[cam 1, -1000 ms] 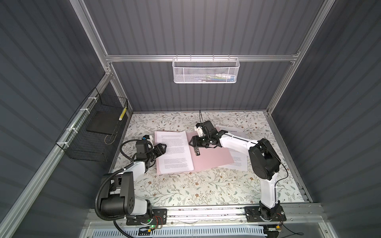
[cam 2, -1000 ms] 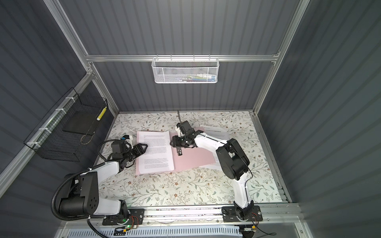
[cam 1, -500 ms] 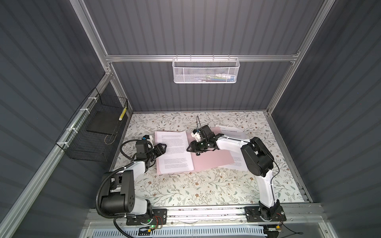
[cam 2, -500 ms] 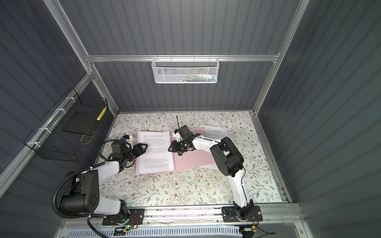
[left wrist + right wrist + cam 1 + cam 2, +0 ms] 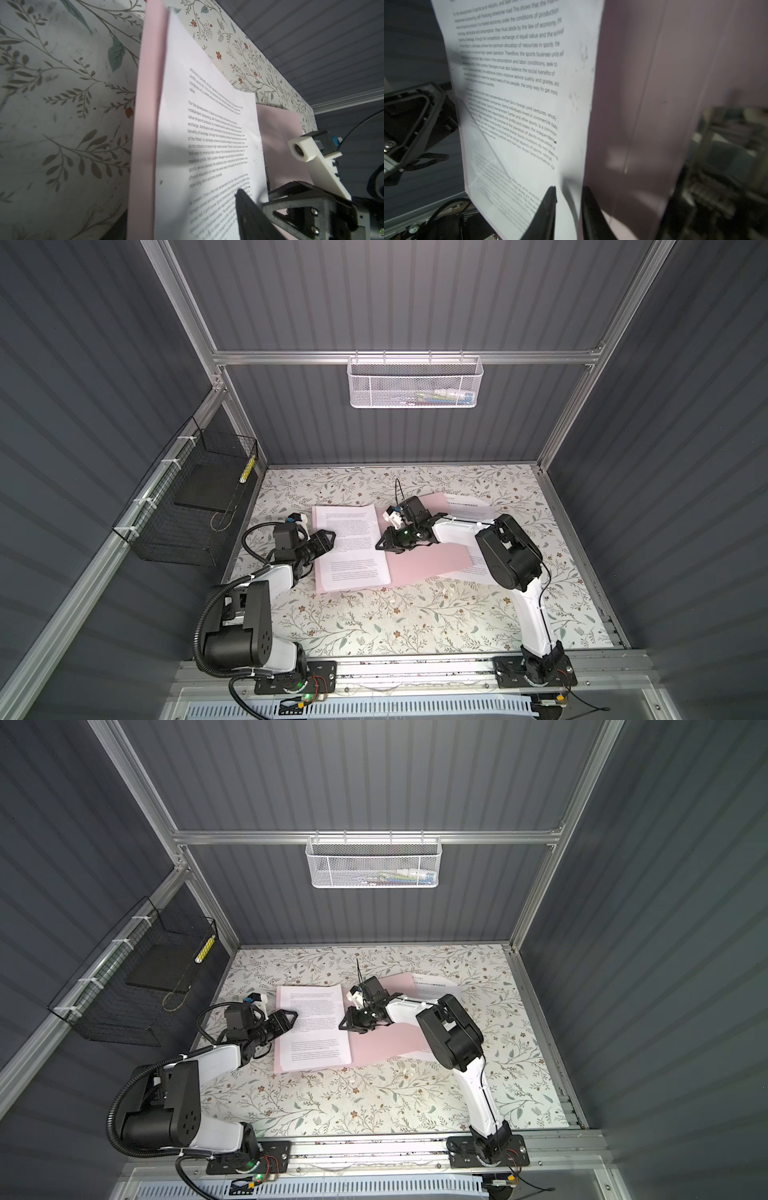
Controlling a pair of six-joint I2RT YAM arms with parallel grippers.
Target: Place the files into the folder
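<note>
Files, white text-printed sheets on pink folder, right pincer pinching them, left pincer open.

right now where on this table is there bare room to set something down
Widest: the front strip of the floral tabletop between the open pale pink folder and the aluminium front rail. Narrower bare strips run along the back wall and right edge. Crowded: the middle, where the left claw and right claw flank the printed white sheet on the folder.
</note>
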